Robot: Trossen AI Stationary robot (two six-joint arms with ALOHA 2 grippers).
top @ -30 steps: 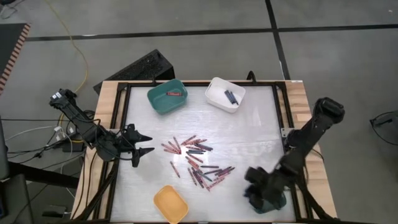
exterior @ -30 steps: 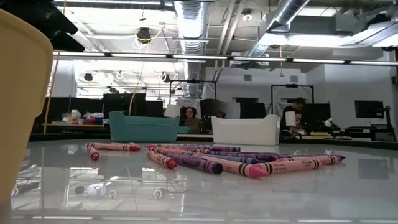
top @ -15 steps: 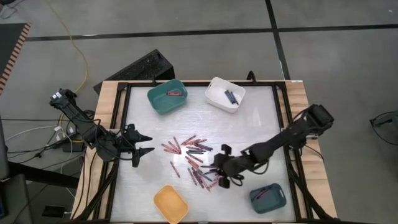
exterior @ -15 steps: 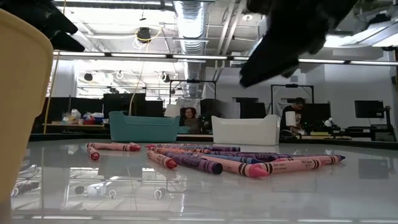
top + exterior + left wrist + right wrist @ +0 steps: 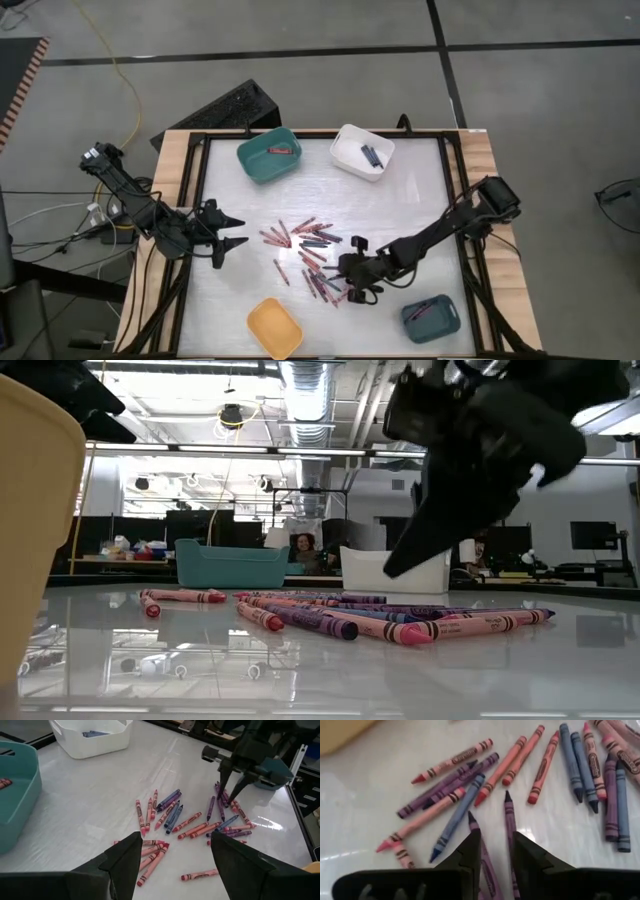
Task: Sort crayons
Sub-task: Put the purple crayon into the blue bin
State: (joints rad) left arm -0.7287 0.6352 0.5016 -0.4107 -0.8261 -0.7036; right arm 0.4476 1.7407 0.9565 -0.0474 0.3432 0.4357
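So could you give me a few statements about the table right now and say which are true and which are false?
1. The right gripper hovers over the loose crayons. True.
2. The yellow bin holds crayons. False: it looks empty.
3. The white bin holds dark blue crayons. True.
4. The left gripper grips a crayon. False: its fingers are open and empty, left of the pile.
5. Four bins are on the table. True.

The paper-wrapped wax crayons (image 5: pixel 543 767) scattered on the glossy white table (image 5: pixel 380 795) carry dark oval label marks, and the name Crayola is legible on some.
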